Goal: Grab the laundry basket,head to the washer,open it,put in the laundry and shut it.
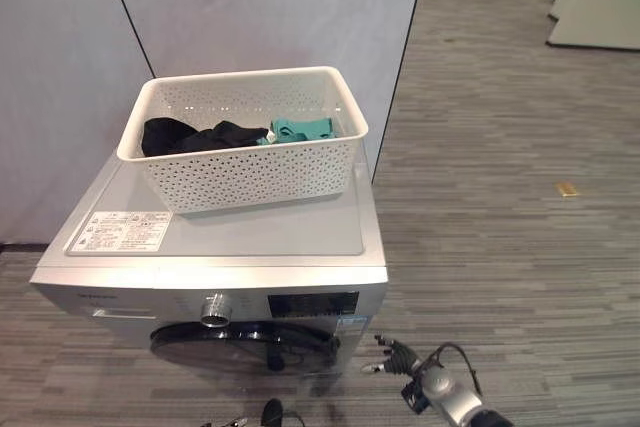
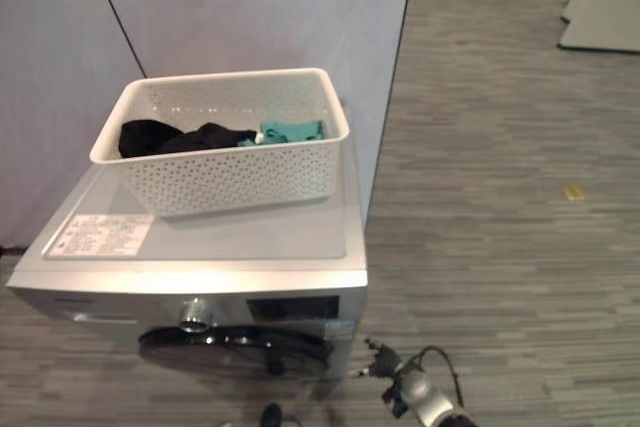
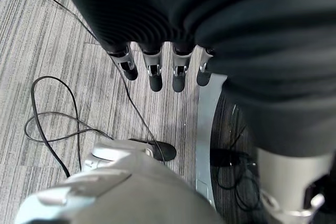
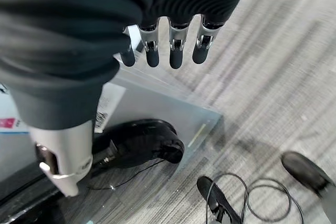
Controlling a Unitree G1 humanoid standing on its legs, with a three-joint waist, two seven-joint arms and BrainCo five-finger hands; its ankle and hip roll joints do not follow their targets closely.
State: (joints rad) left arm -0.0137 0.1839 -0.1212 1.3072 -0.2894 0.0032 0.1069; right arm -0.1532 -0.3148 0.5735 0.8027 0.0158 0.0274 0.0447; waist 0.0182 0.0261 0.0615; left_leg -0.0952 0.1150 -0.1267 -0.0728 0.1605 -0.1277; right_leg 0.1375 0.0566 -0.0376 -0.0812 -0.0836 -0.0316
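White perforated plastic forms the laundry basket [image 1: 245, 142], which stands on the flat silver top of the washer [image 1: 290, 232], toward the back edge. Inside the basket lie black clothes [image 1: 195, 135] and one teal piece [image 1: 303, 129], which touches the black ones on their right side. A white label sticker [image 1: 120, 230] is on the washer top, near the front left corner. Below the front edge the eye views show a round knob [image 1: 214, 309] and the dark door [image 1: 245, 342], which is closed.

From the eye views, the right hand [image 1: 395, 357] is seen low beside the front right corner of the washer, apart from it. The right wrist view shows more: the fingers [image 4: 176, 51] are straight and relaxed and hold nothing, with the washer corner and the dark door past them. The left wrist view shows the left hand [image 3: 157, 72], its fingers also straight and empty, above the floor beside the washer's front.

Grey striped carpet [image 1: 500, 197] covers the floor. Pale partition panels [image 1: 260, 7] stand just behind the washer, and the room opens to the right of them.
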